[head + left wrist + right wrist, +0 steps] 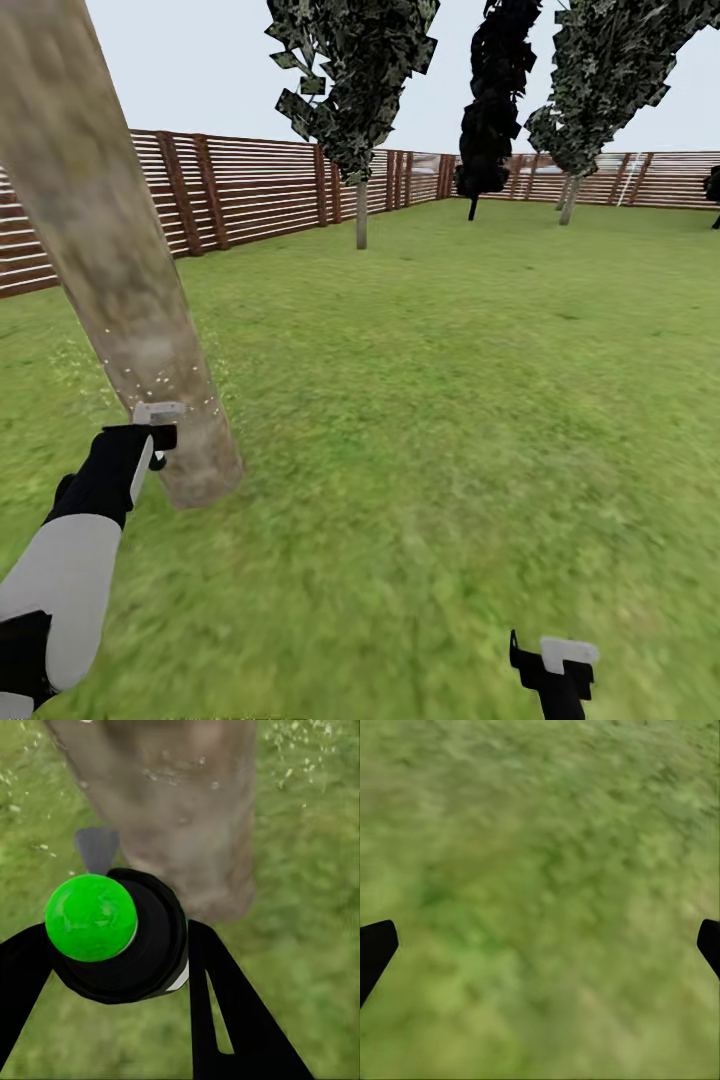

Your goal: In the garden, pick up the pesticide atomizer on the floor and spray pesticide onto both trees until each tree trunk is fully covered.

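Now left tool (112, 945) clamped around pesticide atomizer (124, 937), beside tree trunk (172, 802).

A thick leaning trunk (120, 270) is mottled in grey-brown and beige, and whitish-yellow specks (150, 385) are scattered over its lower part. The small cylindrical bottle (139, 945) is coloured black, and its round top (91, 917) is shown bright green in the left wrist view. The left arm (70, 570) is finished in white and black. The wide lawn (450, 400) is patterned in uneven greens. The horizontal-slat wooden fence (240, 190) is rendered reddish brown. Blocky tree crowns (350, 70) are dappled dark green and pale grey.
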Available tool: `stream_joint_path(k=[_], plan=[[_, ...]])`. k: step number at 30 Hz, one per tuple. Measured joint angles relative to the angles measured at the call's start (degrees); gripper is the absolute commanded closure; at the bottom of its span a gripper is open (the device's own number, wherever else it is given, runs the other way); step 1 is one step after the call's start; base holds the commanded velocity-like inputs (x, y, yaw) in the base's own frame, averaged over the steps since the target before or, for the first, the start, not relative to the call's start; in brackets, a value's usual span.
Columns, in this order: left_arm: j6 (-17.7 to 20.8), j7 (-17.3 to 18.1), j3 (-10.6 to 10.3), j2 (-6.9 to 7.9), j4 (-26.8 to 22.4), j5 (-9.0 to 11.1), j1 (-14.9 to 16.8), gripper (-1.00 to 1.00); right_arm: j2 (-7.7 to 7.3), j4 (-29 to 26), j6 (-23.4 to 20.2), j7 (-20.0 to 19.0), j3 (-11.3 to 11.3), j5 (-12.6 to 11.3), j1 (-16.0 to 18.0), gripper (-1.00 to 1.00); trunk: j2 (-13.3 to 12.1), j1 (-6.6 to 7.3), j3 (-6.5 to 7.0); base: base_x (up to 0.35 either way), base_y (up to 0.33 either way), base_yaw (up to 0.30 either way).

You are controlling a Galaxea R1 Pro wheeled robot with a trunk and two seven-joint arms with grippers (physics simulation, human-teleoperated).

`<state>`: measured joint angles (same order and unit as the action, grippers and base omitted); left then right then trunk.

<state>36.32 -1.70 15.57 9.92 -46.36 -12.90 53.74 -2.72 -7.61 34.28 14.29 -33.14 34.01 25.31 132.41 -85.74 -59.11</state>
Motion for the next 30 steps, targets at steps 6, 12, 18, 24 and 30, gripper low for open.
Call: stream_joint_path(k=[6,12,18,24,30], plan=[[5.05,0.0,-0.3,0.16,-1.42,-0.36,2.07,1.0,0.0,-0.03,0.0,-0.02,0.04,0.01,0.0,-1.0,0.01,0.01,0.0,0.036,-0.06,0.212],[4.99,-0.07,-0.68,0.1,-1.69,-0.15,1.97,1.0,0.0,-0.04,0.0,0.01,0.01,-0.07,0.0,-1.0,0.0,0.0,0.0,0.18,-0.223,0.005],[4.93,-0.08,-0.64,0.11,-1.62,-0.16,1.98,1.0,0.0,-0.04,0.0,-0.01,0.01,-0.02,0.0,-1.0,0.0,0.0,0.0,0.238,-0.187,0.0],[4.84,-0.08,-0.77,0.19,-1.79,-0.24,2.06,1.0,0.0,-0.04,0.0,-0.03,0.01,-0.01,0.0,-1.0,0.0,0.0,0.0,0.212,-0.203,0.0],[4.73,-0.18,-0.67,0.14,-1.75,-0.22,1.98,1.0,0.0,-0.02,0.0,-0.01,0.01,0.01,0.0,-1.0,0.0,0.0,0.0,0.105,-0.258,0.127]])
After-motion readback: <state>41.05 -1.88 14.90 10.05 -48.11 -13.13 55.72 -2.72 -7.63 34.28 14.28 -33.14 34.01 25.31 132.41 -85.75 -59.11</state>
